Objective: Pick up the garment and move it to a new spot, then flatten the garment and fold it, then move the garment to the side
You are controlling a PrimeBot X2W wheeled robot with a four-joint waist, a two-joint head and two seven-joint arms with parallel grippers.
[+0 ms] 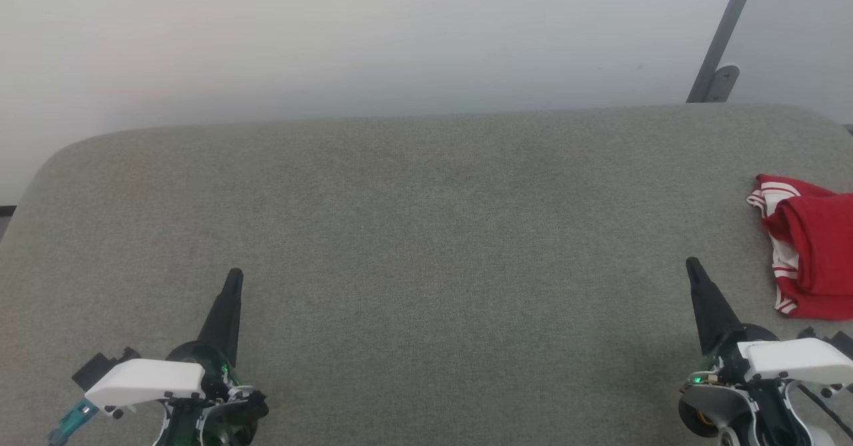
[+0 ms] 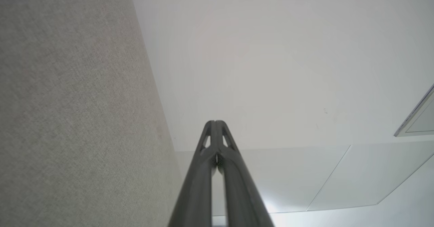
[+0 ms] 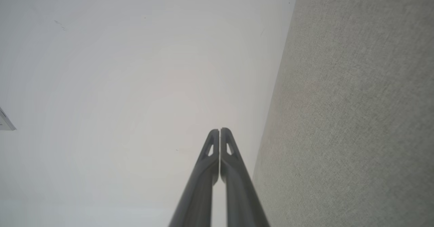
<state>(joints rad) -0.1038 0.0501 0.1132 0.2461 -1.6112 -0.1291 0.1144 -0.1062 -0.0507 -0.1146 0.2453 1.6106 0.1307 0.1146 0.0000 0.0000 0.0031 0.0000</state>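
Nearest, the left gripper (image 1: 234, 278) and right gripper (image 1: 693, 266) are both clenched and empty above the grey table (image 1: 426, 233). Just right of the right one, slightly beyond, lies the garment (image 1: 814, 253), folded red cloth with red-and-white striped trim.

The garment (image 1: 816, 253) lies folded on the table (image 1: 426, 233) at its right edge, partly cut off by the head view's border. The left hand (image 1: 234, 275) sits over the table's near left. The right hand (image 1: 692, 264) sits over the near right, near the garment but apart from it. Behind the table stands a wall (image 1: 333, 33), with a slanted strut (image 1: 723, 33) at the right.
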